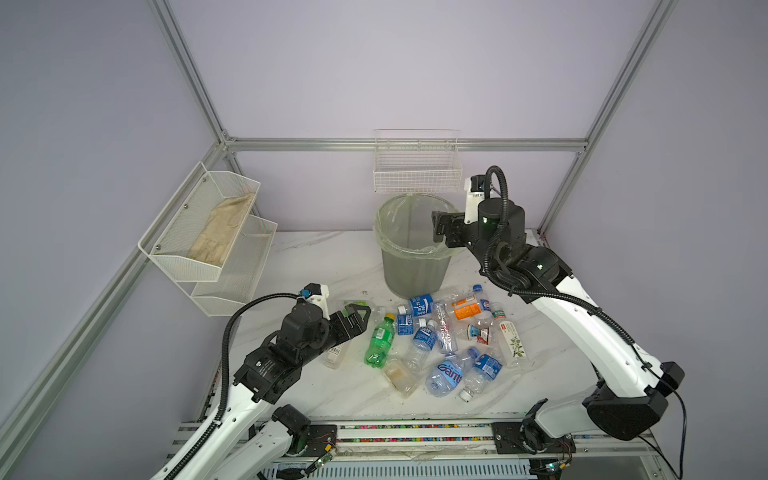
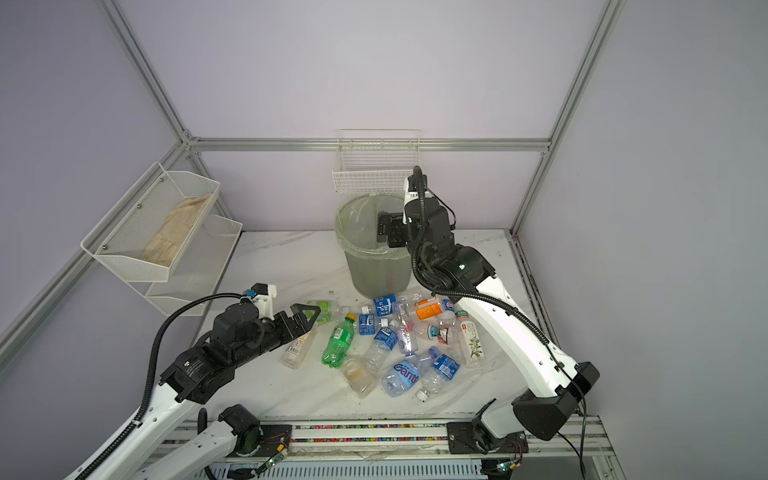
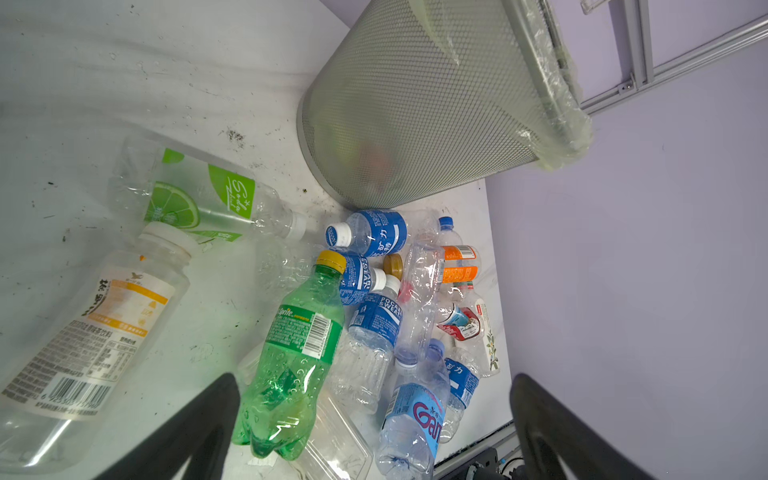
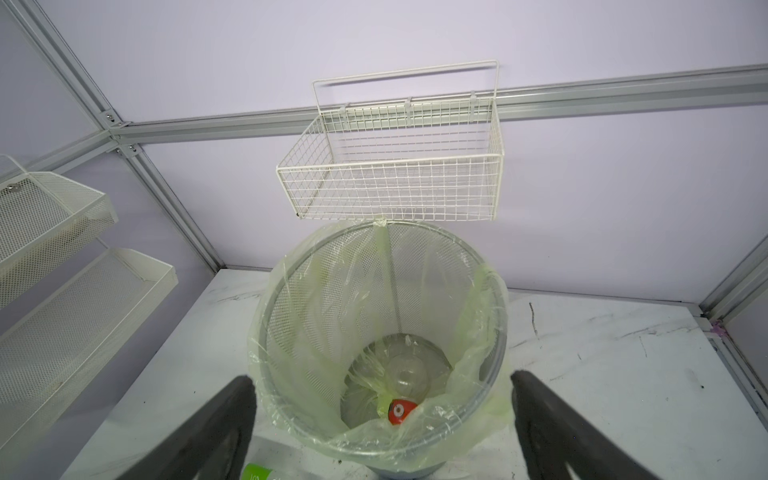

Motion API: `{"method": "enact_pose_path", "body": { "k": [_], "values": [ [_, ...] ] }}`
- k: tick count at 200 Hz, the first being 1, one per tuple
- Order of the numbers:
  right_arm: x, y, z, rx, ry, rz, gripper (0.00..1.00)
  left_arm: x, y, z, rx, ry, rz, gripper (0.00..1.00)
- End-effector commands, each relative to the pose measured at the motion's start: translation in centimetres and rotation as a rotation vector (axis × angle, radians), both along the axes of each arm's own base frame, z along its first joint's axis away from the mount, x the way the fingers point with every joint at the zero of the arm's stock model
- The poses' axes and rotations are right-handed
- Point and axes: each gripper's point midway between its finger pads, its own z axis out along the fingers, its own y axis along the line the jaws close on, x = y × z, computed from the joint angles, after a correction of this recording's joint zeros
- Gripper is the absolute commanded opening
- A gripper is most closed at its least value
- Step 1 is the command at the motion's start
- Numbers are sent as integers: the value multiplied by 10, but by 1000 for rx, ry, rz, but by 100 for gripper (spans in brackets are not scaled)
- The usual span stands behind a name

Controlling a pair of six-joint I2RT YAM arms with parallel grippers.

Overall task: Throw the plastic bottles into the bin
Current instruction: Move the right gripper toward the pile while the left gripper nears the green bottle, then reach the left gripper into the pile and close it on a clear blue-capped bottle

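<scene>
Early stage. Your right gripper (image 1: 437, 226) hangs over bin (image 1: 415, 274), jaws wide, nothing held. One red-capped bottle (image 4: 402, 411) lies at bin bottom. Remaining plastic bottles (image 1: 424, 338) heaped on table (image 1: 332, 386), near side of bin. Your left gripper (image 1: 359, 320) gapes empty, just left of green soda bottle (image 1: 379, 340). Bulk still to do.

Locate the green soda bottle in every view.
In a top view: green soda bottle, at the left of the bottle pile.
In a top view: same place.
Left wrist: just ahead of the left fingers.
Right wrist: not in it.
Shared landmark: the bin, in all four views.
</scene>
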Motion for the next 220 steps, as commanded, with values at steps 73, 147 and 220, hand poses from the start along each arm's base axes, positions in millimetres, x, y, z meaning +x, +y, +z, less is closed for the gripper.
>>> {"method": "enact_pose_path", "body": {
  "k": [73,147,220],
  "values": [
    [-48,-50,-26,194,56,-98,97,4,-67,22,150,-80,-182,100],
    [-63,-60,-82,181,211,-131,97,6,-110,4,216,-41,-292,100],
    [-67,-83,-117,171,274,-233,97,1,-159,-15,282,-5,-420,100]
  ]
}}
